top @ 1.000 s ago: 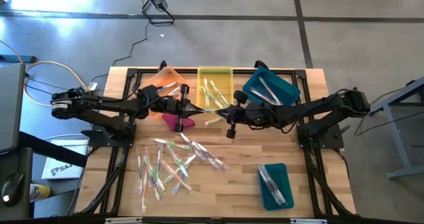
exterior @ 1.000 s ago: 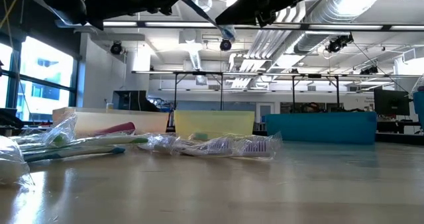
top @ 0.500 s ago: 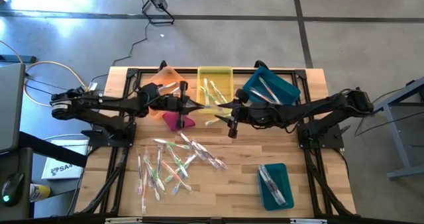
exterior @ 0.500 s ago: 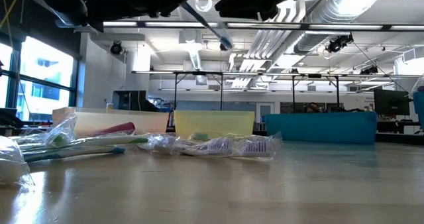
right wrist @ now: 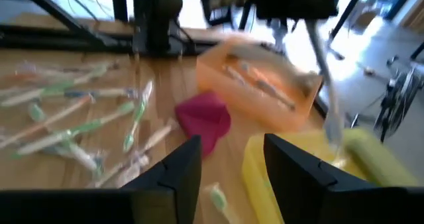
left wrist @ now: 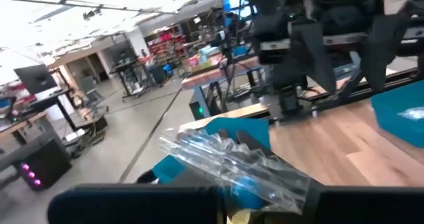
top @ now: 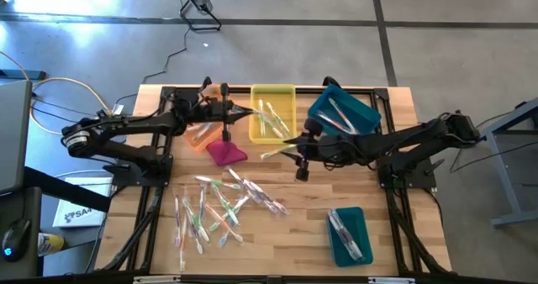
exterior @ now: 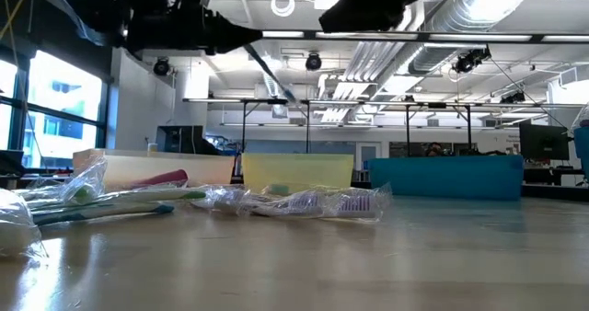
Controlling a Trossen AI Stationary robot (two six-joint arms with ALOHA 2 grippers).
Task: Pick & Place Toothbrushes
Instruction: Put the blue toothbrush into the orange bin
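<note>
My left gripper (top: 245, 112) is high over the far part of the table, at the left rim of the yellow bin (top: 273, 88), and is shut on a clear-wrapped toothbrush (left wrist: 232, 161). In the low view that toothbrush (exterior: 274, 74) slants down from the gripper. My right gripper (top: 292, 144) hangs open with nothing between its fingers (right wrist: 179, 171), just near of the yellow bin. Several toothbrushes (top: 218, 208) lie in a heap on the near left of the table. One loose toothbrush (top: 273, 153) lies by the yellow bin's near edge. My left gripper pinches the wrapped toothbrush by one end (left wrist: 262, 187) between its two fingers. The fingers are about level and point toward the table's right. The toothbrush sticks out ahead of them, slanting down, lifted clear of table and bins.
An orange bin (top: 200, 135) sits partly under my left arm, with a magenta cloth lump (top: 225, 152) on its near side. One teal bin (top: 345, 109) stands at the far right, another teal bin (top: 347, 234) at the near right. Bare wood lies between the heap and that bin.
Both grippers met at the toothbrush near the yellow bin's near edge. My right gripper has let go and drawn slightly back to the right. My left gripper has swung toward the table's far edge, carrying the toothbrush to the yellow bin's left rim.
</note>
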